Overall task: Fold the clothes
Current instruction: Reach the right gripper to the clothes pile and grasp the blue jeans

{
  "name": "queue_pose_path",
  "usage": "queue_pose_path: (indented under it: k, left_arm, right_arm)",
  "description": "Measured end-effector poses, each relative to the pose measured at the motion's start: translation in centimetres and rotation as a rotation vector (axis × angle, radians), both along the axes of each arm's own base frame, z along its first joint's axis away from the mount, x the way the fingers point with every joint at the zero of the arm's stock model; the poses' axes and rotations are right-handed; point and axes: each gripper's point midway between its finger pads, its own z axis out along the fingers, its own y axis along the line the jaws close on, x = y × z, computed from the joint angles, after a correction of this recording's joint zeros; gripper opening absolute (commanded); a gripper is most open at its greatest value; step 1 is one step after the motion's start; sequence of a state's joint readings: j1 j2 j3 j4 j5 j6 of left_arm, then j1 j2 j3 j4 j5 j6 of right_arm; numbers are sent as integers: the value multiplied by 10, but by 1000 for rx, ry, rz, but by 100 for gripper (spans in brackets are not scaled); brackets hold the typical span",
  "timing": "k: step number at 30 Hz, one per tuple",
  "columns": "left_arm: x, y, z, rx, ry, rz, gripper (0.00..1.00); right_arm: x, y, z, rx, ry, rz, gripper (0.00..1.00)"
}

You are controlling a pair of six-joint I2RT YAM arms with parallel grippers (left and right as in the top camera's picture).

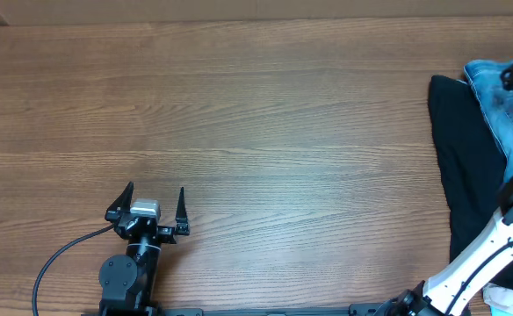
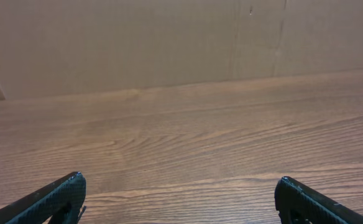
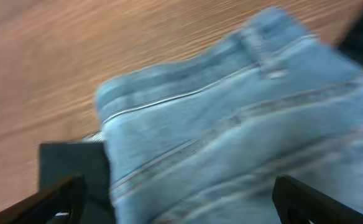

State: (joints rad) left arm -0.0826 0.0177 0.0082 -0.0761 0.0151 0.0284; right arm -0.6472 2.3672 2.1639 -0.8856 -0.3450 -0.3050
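The jeans [image 3: 231, 124] lie bunched just below the right tool [image 3: 184, 199], which is spread wide and empty, likely lining up a grasp. The left tool [image 1: 155, 190], also wide and empty, idles well apart over the tabletop [image 1: 283, 114].

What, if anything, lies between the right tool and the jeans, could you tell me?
Nothing visible does. The open right tool faces the light blue jeans directly; the black garment lies at their edge, not over them.

The jeans [image 1: 502, 114] run off the overhead's right edge (the right wrist view is blurred).
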Motion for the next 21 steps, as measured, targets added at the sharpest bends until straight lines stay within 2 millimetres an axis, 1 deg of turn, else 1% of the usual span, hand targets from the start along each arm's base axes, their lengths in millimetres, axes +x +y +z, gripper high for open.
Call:
queue_pose_path:
  k: [2,3,4,7,9,10,11,13,14,15,17,19,21]
  left_arm:
    - [0,0,0,0,0,0,100]
    - [0,0,0,0,0,0,100]
    - [0,0,0,0,0,0,100]
    - [0,0,0,0,0,0,100]
    - [0,0,0,0,0,0,100]
    - [0,0,0,0,0,0,100]
    - [0,0,0,0,0,0,100]
    - [0,0,0,0,0,0,100]
    - [0,0,0,0,0,0,100]
    - [0,0,0,0,0,0,100]
    - [0,0,0,0,0,0,100]
    - [0,0,0,0,0,0,100]
    - [0,0,0,0,0,0,100]
  right_arm:
    - [8,21,-3,-13,20,63,100]
    - [15,40,-5,-29,35,107,100]
    - [22,53,-6,-56,50,138,100]
    - [34,77,-9,-136,78,208,99]
    - [36,73,-9,-176,83,205,97]
    - [38,68,-10,-197,86,197,95]
    - [37,64,-17,-215,102,193,94]
    - [35,62,-34,-216,137,195,94]
    - [34,61,-47,-212,158,197,90]
    - [33,61,-59,-205,178,199,84]
    - [32,57,-73,-219,202,197,68]
    - [31,51,-73,-247,214,185,51]
    - [32,48,-73,-261,216,175,39]
